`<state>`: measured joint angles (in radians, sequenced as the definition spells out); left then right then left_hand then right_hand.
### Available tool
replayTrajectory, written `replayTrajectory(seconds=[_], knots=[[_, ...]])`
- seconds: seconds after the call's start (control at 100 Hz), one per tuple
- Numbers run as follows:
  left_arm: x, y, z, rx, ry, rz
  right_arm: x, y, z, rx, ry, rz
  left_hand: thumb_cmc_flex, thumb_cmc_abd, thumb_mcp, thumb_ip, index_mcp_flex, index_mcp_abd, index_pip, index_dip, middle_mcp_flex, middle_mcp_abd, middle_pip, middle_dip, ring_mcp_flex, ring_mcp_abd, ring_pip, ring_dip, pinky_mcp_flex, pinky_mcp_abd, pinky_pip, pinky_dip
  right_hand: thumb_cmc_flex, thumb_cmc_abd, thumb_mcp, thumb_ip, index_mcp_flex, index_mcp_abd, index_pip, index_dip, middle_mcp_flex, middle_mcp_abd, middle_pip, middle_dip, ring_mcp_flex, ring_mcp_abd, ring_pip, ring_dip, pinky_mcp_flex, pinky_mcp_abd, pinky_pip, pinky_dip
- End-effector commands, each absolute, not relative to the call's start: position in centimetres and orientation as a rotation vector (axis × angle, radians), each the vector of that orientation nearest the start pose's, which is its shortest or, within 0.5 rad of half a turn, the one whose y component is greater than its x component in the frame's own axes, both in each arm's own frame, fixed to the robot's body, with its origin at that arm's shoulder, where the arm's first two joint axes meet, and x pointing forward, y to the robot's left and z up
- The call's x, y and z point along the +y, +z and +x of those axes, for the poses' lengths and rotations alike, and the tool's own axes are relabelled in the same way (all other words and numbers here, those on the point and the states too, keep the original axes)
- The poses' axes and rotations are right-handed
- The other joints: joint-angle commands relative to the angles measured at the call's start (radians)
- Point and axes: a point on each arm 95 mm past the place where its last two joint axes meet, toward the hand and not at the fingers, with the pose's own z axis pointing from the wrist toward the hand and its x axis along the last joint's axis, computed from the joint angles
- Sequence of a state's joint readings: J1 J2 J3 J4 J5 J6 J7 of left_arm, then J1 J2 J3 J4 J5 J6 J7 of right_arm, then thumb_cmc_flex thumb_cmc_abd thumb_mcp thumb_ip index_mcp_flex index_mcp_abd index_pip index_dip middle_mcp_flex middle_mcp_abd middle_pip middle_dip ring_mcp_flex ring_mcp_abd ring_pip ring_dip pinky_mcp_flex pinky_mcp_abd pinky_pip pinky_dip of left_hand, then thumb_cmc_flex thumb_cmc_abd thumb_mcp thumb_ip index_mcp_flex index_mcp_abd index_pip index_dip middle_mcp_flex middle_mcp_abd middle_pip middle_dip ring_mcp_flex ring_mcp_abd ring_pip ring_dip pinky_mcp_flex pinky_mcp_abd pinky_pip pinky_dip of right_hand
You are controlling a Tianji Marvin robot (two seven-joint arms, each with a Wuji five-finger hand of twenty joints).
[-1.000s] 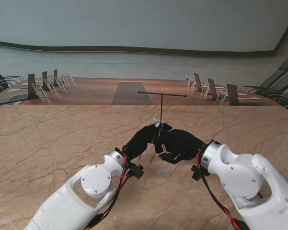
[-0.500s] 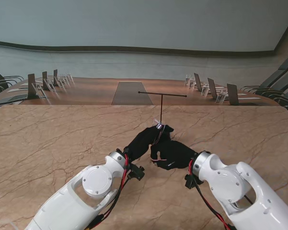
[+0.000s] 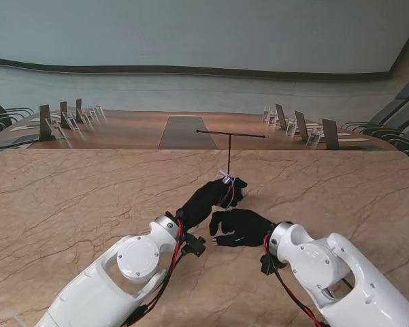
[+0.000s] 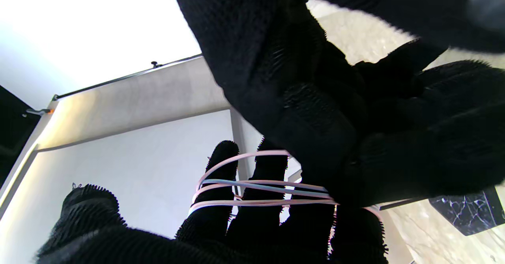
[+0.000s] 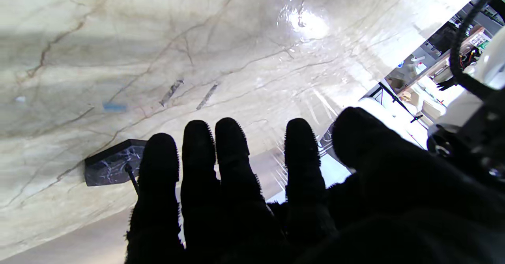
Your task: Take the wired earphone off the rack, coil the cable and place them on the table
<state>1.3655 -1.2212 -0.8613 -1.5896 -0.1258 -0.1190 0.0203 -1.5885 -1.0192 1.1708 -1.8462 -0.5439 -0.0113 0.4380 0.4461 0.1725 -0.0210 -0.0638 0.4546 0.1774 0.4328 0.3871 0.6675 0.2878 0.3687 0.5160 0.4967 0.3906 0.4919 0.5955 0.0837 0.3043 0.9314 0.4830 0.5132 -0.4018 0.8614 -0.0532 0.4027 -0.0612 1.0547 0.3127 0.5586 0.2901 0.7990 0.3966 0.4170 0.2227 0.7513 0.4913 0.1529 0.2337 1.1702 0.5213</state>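
You are coiling: the thin pale pink and blue earphone cable (image 4: pixel 252 195) is lying in several loops around the straight fingers (image 4: pixel 215 216) of your black-gloved left hand (image 3: pixel 207 197), just in front of the thin black T-shaped rack (image 3: pixel 229 146). Be keeping those fingers stiff and spread so the loops are not sliding off. Your black-gloved right hand (image 3: pixel 239 227) is hovering flat, fingers apart, holding nothing, over the beige marble table (image 3: pixel 68 204).

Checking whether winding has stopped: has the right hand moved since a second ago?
Yes. The right hand has drawn back toward me, away from the rack.
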Motion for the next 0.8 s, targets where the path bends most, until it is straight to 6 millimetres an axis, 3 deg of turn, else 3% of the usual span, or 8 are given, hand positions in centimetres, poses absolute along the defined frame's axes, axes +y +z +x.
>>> replayTrajectory(seconds=[0.0,0.09,0.11,0.14,0.79], knots=[[-16.2,-28.8,39.1,1.079,-2.509,-2.104,5.2,-29.7,36.1,1.873,1.673,1.615,-0.002,0.007,-0.017,0.01,-0.003,-0.07,-0.012,0.008,-0.003,-0.041,-0.029,-0.013,-0.012,-0.036,-0.018,-0.015,-0.008,-0.002,-0.014,-0.011,-0.049,0.072,-0.053,0.048,-0.041,-0.003,-0.05,0.006,-0.046,-0.019,-0.021,-0.012,-0.04,-0.038,-0.026,-0.012,-0.019,-0.036,-0.021,-0.015],[-16.2,-28.8,39.1,1.073,-2.513,-2.103,5.3,-30.0,36.2,1.877,1.661,1.618,-0.003,0.007,-0.018,0.01,-0.001,-0.071,-0.011,0.008,0.0,-0.046,-0.033,-0.02,-0.011,-0.036,-0.022,-0.02,-0.009,-0.002,-0.016,-0.012,-0.067,0.111,-0.093,0.073,-0.075,-0.013,-0.108,0.051,-0.087,-0.038,-0.041,-0.02,-0.058,-0.048,-0.042,-0.014,-0.028,-0.045,-0.037,-0.01],[-16.2,-28.8,39.1,1.072,-2.513,-2.102,5.3,-30.1,36.2,1.878,1.659,1.62,-0.003,0.007,-0.018,0.01,-0.002,-0.073,-0.011,0.008,-0.001,-0.05,-0.035,-0.022,-0.012,-0.038,-0.023,-0.02,-0.009,-0.002,-0.017,-0.012,-0.066,0.118,-0.114,0.094,-0.085,-0.018,-0.136,0.104,-0.097,-0.042,-0.046,-0.023,-0.061,-0.051,-0.046,-0.013,-0.032,-0.048,-0.043,-0.007],[-16.2,-28.8,39.2,1.069,-2.514,-2.102,5.3,-30.2,36.3,1.879,1.655,1.625,-0.002,0.007,-0.018,0.01,-0.001,-0.075,-0.011,0.008,0.0,-0.054,-0.039,-0.025,-0.012,-0.039,-0.025,-0.021,-0.01,-0.002,-0.018,-0.013,-0.067,0.119,-0.121,0.099,-0.095,-0.02,-0.146,0.12,-0.106,-0.046,-0.05,-0.025,-0.066,-0.054,-0.05,-0.014,-0.035,-0.051,-0.047,-0.007],[-15.5,-27.7,40.3,1.002,-2.565,-2.035,5.3,-31.7,35.1,1.927,1.566,1.714,-0.002,0.006,-0.017,0.01,0.001,-0.087,-0.008,0.011,-0.011,-0.074,-0.06,-0.06,-0.033,-0.051,-0.049,-0.036,-0.023,-0.005,-0.042,-0.021,-0.093,0.153,-0.218,0.052,-0.114,-0.022,-0.154,0.129,-0.145,-0.067,-0.073,-0.034,-0.097,-0.079,-0.092,-0.031,-0.059,-0.089,-0.106,-0.022]])
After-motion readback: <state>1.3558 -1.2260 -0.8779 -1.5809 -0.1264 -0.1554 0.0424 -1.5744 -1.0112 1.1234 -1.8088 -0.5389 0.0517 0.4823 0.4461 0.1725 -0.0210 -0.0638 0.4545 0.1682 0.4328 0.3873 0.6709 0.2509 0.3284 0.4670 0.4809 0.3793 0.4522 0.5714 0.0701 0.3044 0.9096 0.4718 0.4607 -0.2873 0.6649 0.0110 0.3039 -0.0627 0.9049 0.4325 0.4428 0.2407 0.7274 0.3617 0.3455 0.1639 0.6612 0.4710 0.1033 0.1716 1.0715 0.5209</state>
